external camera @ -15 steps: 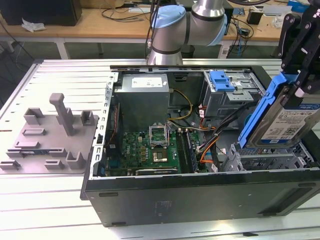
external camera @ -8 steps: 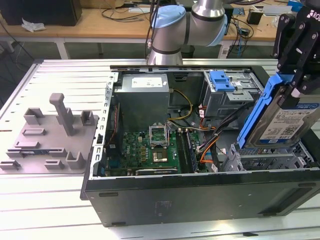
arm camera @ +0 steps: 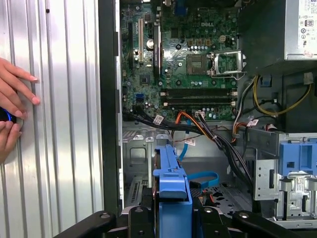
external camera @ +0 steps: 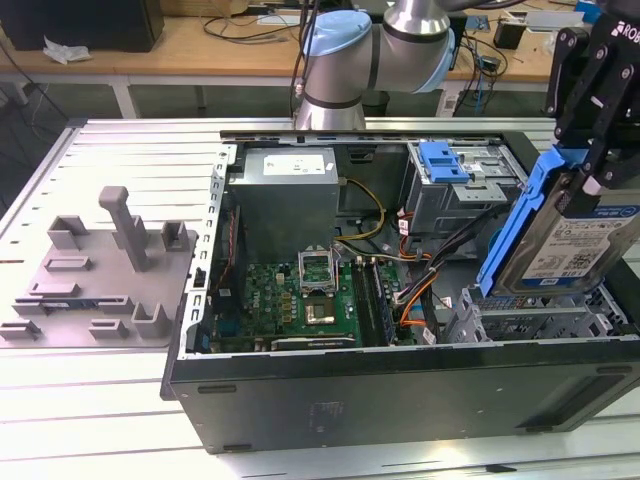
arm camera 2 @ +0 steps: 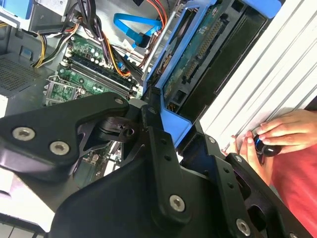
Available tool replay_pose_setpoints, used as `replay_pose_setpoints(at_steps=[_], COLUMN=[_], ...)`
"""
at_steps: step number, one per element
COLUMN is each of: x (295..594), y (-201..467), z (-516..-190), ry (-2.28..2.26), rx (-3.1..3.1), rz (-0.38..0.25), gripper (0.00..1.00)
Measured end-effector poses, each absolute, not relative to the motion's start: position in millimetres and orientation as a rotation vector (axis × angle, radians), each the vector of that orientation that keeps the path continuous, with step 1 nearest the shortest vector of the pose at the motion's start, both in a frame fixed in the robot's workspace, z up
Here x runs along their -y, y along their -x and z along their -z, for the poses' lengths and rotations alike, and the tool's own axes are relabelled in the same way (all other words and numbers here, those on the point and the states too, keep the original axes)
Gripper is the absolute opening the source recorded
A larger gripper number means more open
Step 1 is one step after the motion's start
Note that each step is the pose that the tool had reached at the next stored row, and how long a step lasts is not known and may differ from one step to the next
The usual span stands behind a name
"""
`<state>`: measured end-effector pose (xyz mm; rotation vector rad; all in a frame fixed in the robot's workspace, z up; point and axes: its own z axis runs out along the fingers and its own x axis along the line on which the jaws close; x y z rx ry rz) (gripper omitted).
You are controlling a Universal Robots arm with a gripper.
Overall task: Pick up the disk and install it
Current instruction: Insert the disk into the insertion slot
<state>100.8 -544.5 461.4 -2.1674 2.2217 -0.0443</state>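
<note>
My black gripper (external camera: 592, 172) has its jaws clamped on the flat silver disk (external camera: 572, 238) with its smooth blue plastic frame. In the exterior view it hangs tilted at three o'clock over the open case (external camera: 400, 388).

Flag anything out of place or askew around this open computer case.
The disk hangs steeply tilted in the gripper above the case at the exterior view's right, not seated in any bay. A person's hand rests on the ribbed table beside the case.
</note>
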Motion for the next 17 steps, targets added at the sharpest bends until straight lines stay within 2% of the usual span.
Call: replay_pose_setpoints(at_steps=[17], x=[545.2], y=[-97.3], z=[-461.4], ry=[2.168], rx=[-2.221], rz=[0.045], gripper=[0.37])
